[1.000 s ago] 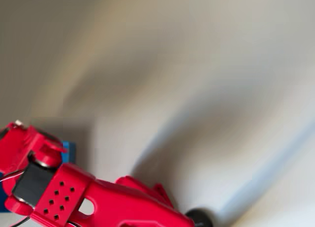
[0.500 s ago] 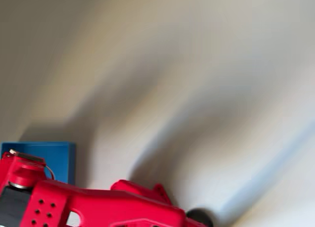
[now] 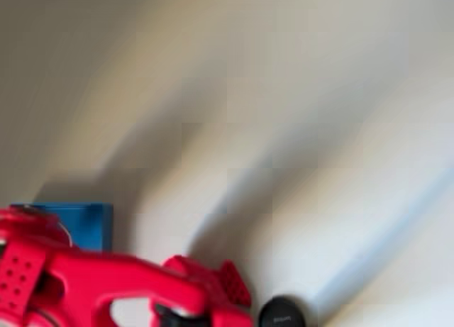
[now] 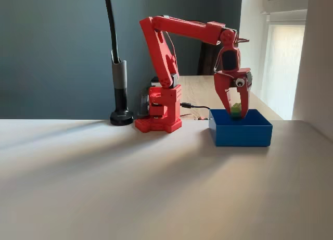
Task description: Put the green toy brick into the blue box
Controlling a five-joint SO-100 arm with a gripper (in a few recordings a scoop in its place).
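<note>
Red arm reaches out level from its base, wrist bent straight down; red two-finger gripper (image 4: 233, 111) clamped on the small lime-green toy brick (image 4: 236, 109), over the square blue plastic box (image 4: 240, 132). Overhead: arm swung further left, uncovering more box (image 3: 85, 223).

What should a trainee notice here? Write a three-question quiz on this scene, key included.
1. True or false: in the fixed view, the end effector hangs over the blue box.
2. What shows between the end effector's fingers? A) the green toy brick B) a red ball C) a coin
3. Fill in: in the fixed view, the black pole stands to the ___ of the red base.

Key: 1 true; 2 A; 3 left.
</note>
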